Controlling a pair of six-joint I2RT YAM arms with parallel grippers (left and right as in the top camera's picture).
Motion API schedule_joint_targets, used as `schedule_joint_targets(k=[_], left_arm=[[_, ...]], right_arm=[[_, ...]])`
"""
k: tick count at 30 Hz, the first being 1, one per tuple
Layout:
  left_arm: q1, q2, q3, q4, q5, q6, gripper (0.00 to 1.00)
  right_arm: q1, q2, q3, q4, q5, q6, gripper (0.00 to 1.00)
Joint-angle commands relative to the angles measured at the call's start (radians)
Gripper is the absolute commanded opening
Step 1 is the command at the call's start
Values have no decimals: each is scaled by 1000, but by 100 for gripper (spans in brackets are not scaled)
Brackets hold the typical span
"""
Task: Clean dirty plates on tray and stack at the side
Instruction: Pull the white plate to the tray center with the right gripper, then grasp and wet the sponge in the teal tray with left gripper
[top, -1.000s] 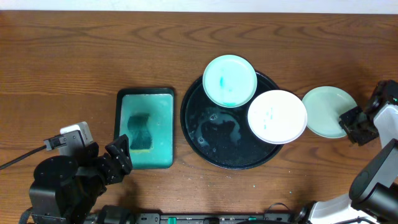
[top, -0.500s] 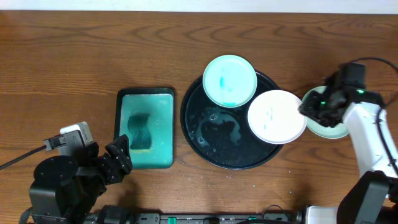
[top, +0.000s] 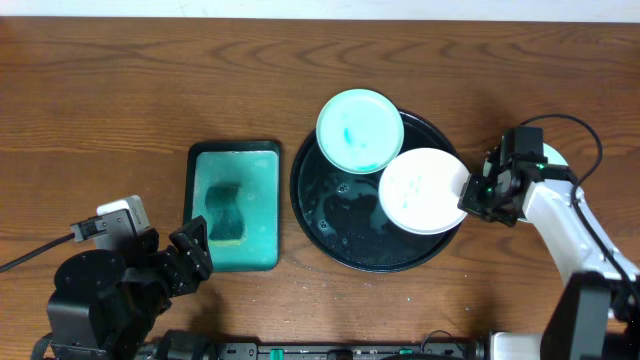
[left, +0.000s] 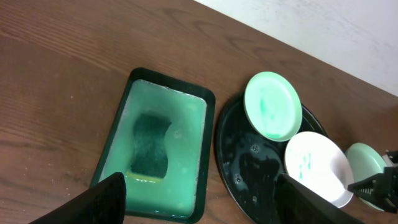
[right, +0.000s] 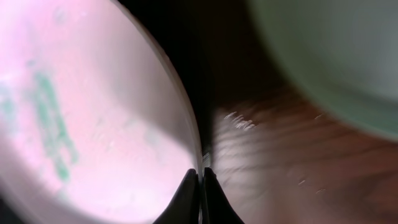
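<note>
Slipping is the worry: the right gripper (right: 200, 177) pinches only the thin rim of the white plate (top: 420, 190), jaws nearly together, on the right side of the tray (top: 338, 228). The white plate could drop and bump the mint plate (top: 360, 130) at the tray's top. The left gripper (top: 198, 250) sits spread wide, far left of the tray. The tray looks wet and shiny, with a brown wooden table (top: 120, 90) all around it.

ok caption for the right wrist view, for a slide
Right gripper pinching the rim of the smeared white plate, mint-green plate beside

Two mint-green plates (left: 272, 104), one white plate (top: 420, 190), one tray (top: 340, 232), one basin (top: 234, 146), one sponge (top: 226, 212)
</note>
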Motion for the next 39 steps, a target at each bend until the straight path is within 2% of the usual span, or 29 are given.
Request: schedule_joint_targets(k=[1,4,7,12,17,23,27,30,31,32,33,34,36,39], left_arm=[[5,5,15,1,-12,10,76],[5,12,12,2,-12,10,76],[5,46,-1,0,-11,10,76],[5,149,-5,-22,-12,15,76],[5,285,-5,-29,-12,32,76],[5,458,-5,-25,-13,67,76],[5,547,-5,-25,-14,74,76],[5,604,-5,-18,-59,74,76],[5,615,-5,-13,-69,74,76],[5,629,-5,-3,-77,74,76],[5,640,-5,10,-77,74,76],[5,655,-5,24,-77,74,76],[5,686,-5,49,-87,74,76],[5,751,-5,89,-115,72,76]], right_arm=[[31,-97,3,-32,-191,-85,1],[74,-133,2,-80,-193,-83,1],[147,-127,-35,-72,-87,-4,1],[232,-97,-143,99,-48,22,1],[308,-58,-201,227,-31,-40,1],[316,-33,-201,321,85,17,1],[314,-33,-201,310,101,23,1],[308,-33,-201,321,196,20,1],[306,-34,-201,334,188,-8,5],[306,-37,-198,341,164,-53,24],[306,-40,-191,338,140,-98,36],[306,-47,-180,324,120,-130,40],[306,-71,-149,280,113,-152,40],[306,-119,-86,194,111,-153,33]])
